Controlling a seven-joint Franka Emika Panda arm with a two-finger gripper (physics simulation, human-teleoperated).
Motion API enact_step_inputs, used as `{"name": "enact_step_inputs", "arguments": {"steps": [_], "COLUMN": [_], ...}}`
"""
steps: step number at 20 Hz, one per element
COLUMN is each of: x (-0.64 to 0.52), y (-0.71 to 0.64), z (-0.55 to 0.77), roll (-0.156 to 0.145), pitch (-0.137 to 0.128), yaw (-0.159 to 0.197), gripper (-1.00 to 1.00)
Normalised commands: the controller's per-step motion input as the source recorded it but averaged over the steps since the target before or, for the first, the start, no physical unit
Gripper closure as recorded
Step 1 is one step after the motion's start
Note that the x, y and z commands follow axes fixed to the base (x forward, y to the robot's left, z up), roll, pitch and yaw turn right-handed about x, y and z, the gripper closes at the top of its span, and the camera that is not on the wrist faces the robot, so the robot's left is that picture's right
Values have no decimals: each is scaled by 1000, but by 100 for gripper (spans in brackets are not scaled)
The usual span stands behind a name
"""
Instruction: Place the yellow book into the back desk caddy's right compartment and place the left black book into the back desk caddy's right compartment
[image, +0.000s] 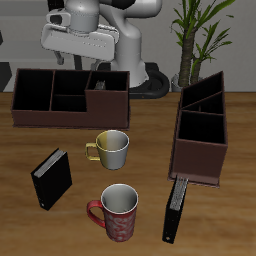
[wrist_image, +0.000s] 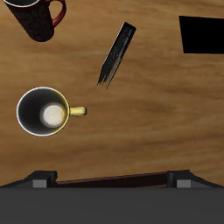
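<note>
The back desk caddy (image: 50, 115) stands at the table's back. Its taller right compartment (image: 110, 97) is the end section nearest the middle. My gripper (image: 96, 72) hangs up behind the caddy, left of that compartment. In the wrist view the gripper (wrist_image: 109, 179) has its two fingertips (wrist_image: 39, 179) far apart, with only a dark brown strip between them. The yellow book's top shows in the right compartment. The left black book (image: 175, 210) stands on the table's left side, in front of the back caddy. It is in the wrist view.
The brown caddy with slanted dividers (image: 205, 130) stands behind the right black book. The other black book (image: 52, 178) (wrist_image: 115, 52) stands near the front. A grey mug with a yellow handle (image: 110, 148) (wrist_image: 44, 112) sits mid-table, and a red mug (image: 117, 210) (wrist_image: 31, 17) sits nearer the front.
</note>
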Motion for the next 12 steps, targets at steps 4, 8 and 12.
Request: {"name": "enact_step_inputs", "arguments": {"steps": [4,8,12], "x": [508,460,799], "y": [257,511,831], "z": [25,61,153], "roll": [-13,29,38], "pitch": [6,-20,-34], "yaw": [8,21,-14], "gripper": [-100,-100,-100]}}
